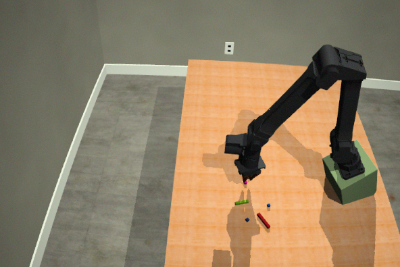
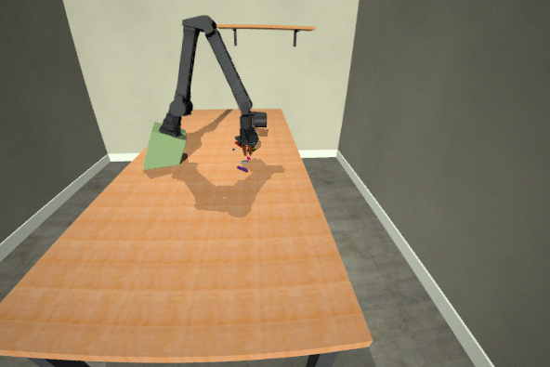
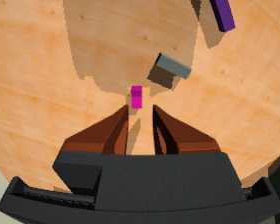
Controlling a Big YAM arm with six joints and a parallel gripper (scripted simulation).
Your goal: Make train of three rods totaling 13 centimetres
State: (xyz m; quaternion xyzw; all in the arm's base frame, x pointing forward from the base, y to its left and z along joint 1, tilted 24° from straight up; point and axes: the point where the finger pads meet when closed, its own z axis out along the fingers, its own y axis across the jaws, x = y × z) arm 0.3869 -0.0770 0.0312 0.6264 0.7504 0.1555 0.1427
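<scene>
My gripper (image 1: 249, 180) (image 2: 248, 154) (image 3: 140, 110) points down above the table, its fingers partly open with nothing between them. The magenta rod (image 1: 245, 182) (image 2: 248, 158) (image 3: 136, 97) shows just beyond the fingertips in the wrist view. The grey rod (image 2: 244, 162) (image 3: 173, 66) lies slanted near it, and the purple rod (image 2: 242, 168) (image 3: 222, 15) lies farther off; the arm hides both in the top view. The lime rod (image 1: 241, 202), the red rod (image 1: 263, 220), one blue rod (image 1: 268, 205) and another blue rod (image 1: 247, 220) lie apart from one another.
The arm's green base block (image 1: 359, 186) (image 2: 164, 151) stands on the table (image 1: 209, 102) (image 2: 186, 280), to the right in the top view. The table's long edge is left of the rods there. A shelf (image 2: 265, 27) hangs on the wall.
</scene>
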